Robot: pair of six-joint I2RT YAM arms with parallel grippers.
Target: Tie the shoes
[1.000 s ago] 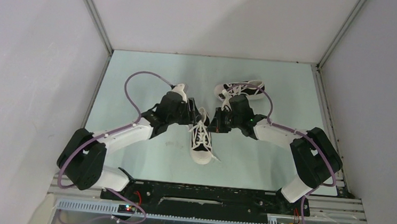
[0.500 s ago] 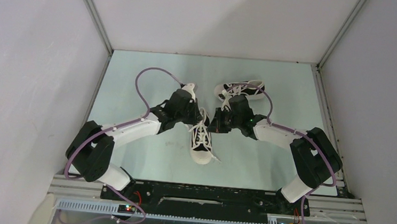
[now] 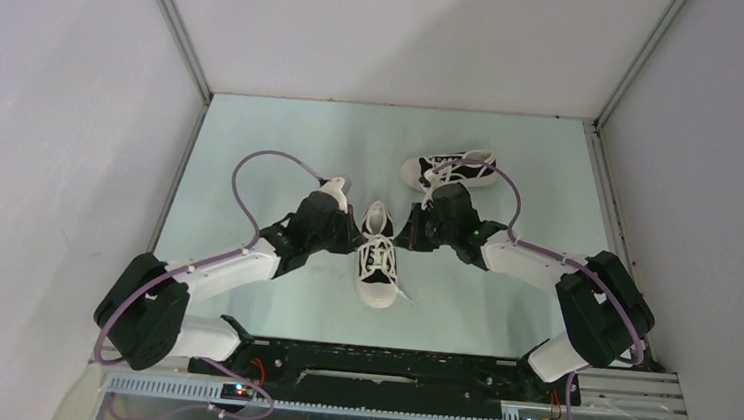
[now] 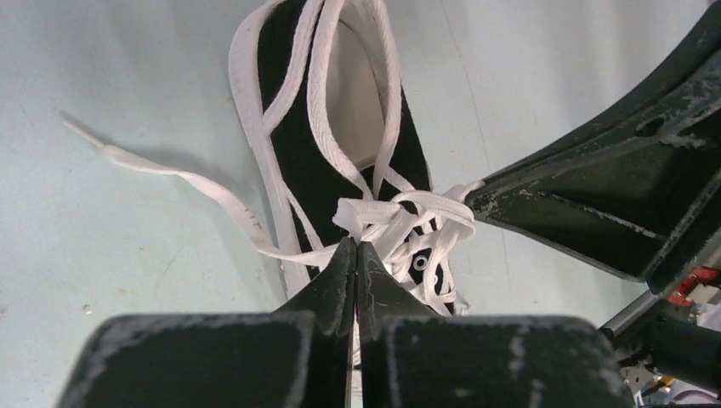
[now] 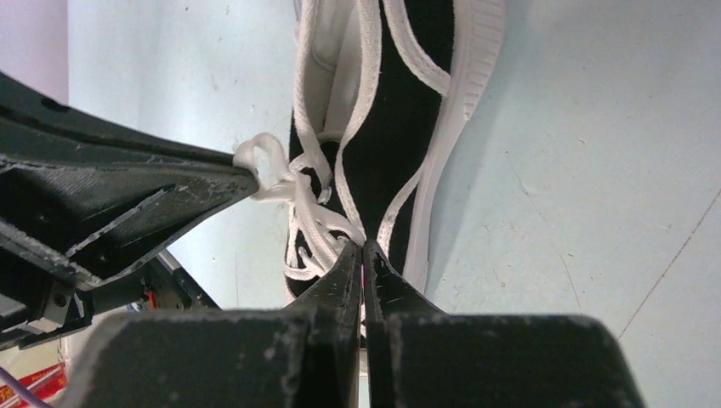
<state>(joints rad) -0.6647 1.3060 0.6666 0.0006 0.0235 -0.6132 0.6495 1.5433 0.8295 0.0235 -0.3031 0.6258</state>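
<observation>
One black shoe with a white toe cap lies mid-table, toe toward the arms. My left gripper is at its left side and my right gripper at its right. In the left wrist view the left gripper is shut on a white lace over the shoe's eyelets. In the right wrist view the right gripper is shut on a lace strand of the same shoe. Each gripper's tip pinches a small loop, and the strands meet in a bunch between them. The second shoe lies farther back.
The pale green table is boxed in by white walls left, right and behind. A loose lace end trails on the table left of the shoe. A black rail with the arm bases runs along the near edge.
The left gripper has shut on the lace and drawn back left and toward the near edge. The right gripper stayed shut and shifted slightly. The shoe's lacing now shows between them.
</observation>
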